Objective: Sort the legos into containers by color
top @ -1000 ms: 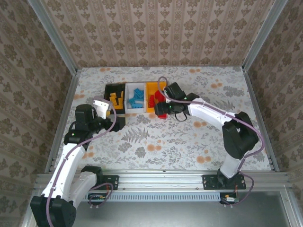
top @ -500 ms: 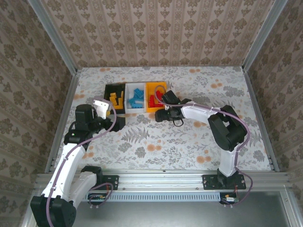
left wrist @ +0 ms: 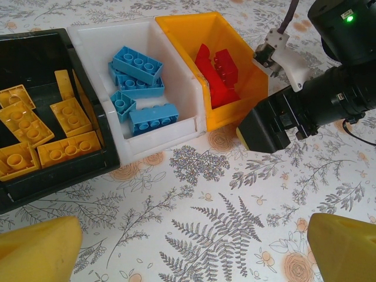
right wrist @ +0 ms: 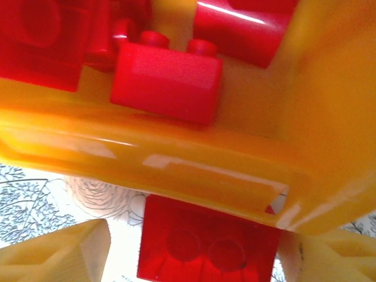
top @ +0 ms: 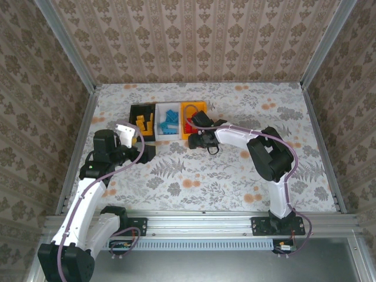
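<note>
In the top view, the black bin [top: 133,120], the white bin [top: 168,104] and the orange-yellow bin [top: 194,107] are sitting side by side, touching, at the far middle of the table [top: 235,188]. The right gripper [top: 195,141] is hovering at the orange-yellow bin's near wall. Compared with a second ago, its arm has folded in, bringing the elbow closer to the bins. The left gripper [top: 148,153] is hanging just near of the black bin, unmoved.

In the left wrist view, yellow legos [left wrist: 64,147] are lying in the black bin, blue legos [left wrist: 138,64] in the white one and red legos [left wrist: 226,64] in the orange-yellow one. The left fingers [left wrist: 35,249] are standing wide apart, holding nothing.

In the right wrist view, a red lego [right wrist: 208,247] is sitting between the right fingers [right wrist: 59,255], just outside the orange-yellow wall. One finger is against it and a sliver of table is showing beside the other, so I cannot tell whether it is clamped.
</note>
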Available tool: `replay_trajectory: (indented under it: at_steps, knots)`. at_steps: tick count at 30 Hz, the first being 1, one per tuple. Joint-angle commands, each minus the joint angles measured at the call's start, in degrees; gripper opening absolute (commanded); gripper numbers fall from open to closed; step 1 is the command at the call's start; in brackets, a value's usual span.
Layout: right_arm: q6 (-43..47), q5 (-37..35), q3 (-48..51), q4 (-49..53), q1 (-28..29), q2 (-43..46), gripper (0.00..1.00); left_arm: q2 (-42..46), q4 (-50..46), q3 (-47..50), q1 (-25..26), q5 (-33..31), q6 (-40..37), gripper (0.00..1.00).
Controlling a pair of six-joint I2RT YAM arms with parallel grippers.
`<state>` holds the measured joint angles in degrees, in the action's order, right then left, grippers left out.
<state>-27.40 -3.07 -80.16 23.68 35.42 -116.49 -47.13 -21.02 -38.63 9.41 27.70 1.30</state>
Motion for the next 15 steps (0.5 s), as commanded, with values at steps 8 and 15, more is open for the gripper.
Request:
replay_trajectory:
  at_steps: [8, 15]
  knots:
    - [-0.11, -3.19, 1.72, 2.91, -0.09, 2.39, 0.50, 0.38, 0.15, -0.30, 0.39, 1.21, -0.25, 1.00]
    - [-0.64, 1.71, 6.99, -0.10, -0.53, 11.54, 0.46, 0.11, 0.16, -0.30, 0.43, 1.21, -0.11, 1.00]
